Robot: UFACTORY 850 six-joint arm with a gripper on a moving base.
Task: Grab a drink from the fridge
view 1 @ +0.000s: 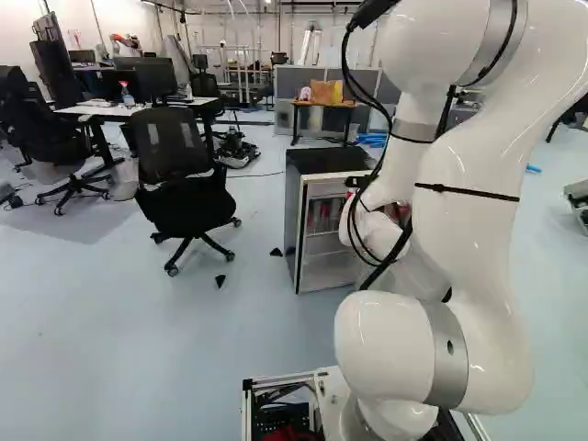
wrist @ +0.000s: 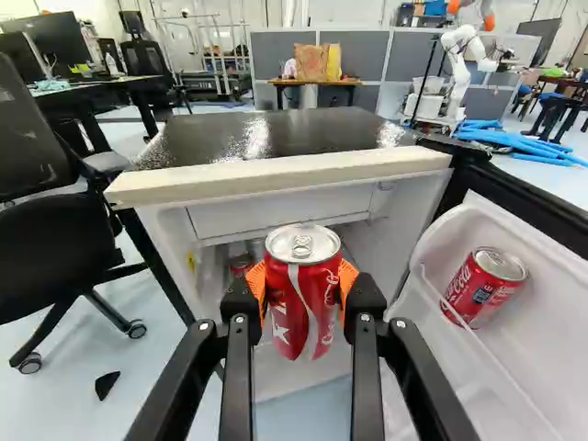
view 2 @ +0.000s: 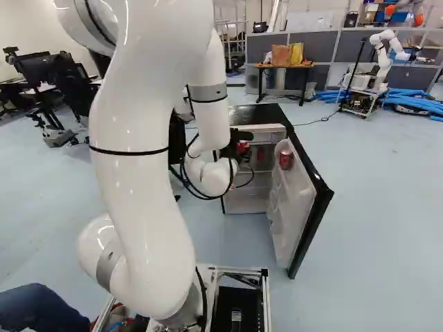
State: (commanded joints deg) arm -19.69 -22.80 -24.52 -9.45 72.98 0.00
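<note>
Gripper [view 2: 241, 142]: closed around a red drink can, one orange pad [wrist: 256, 287] against each side.
Held can [wrist: 303, 292]: between the two fingers, lid uppermost; seen against the fridge's open cavity. Whether any of it lies inside the front edge cannot be told.
Fridge [wrist: 285, 175]: ahead of the gripper, its dark top lying beyond the held can and its pale front edge running across, above the can's lid in the wrist view.
Fridge door [view 2: 313, 220]: swung open on the gripper's right.
Second can [wrist: 485, 287]: to the gripper's right, in the door's shelf, apart from the fingers; red, tilted in the wrist view.
Red item in cavity [wrist: 241, 266]: behind the left finger, partly hidden; kind not clear.
Office chair [wrist: 55, 248]: to the gripper's left, black, beside the fridge.
Dark wedge [wrist: 107, 385]: on the floor, left of the gripper, near the chair.
Wooden table [wrist: 317, 83]: far ahead of the gripper, beyond the fridge, bearing a brown bag [wrist: 310, 62] and a yellow one.
Another robot [wrist: 462, 55]: far ahead and to the gripper's right, near blue tubes [wrist: 514, 138].
</note>
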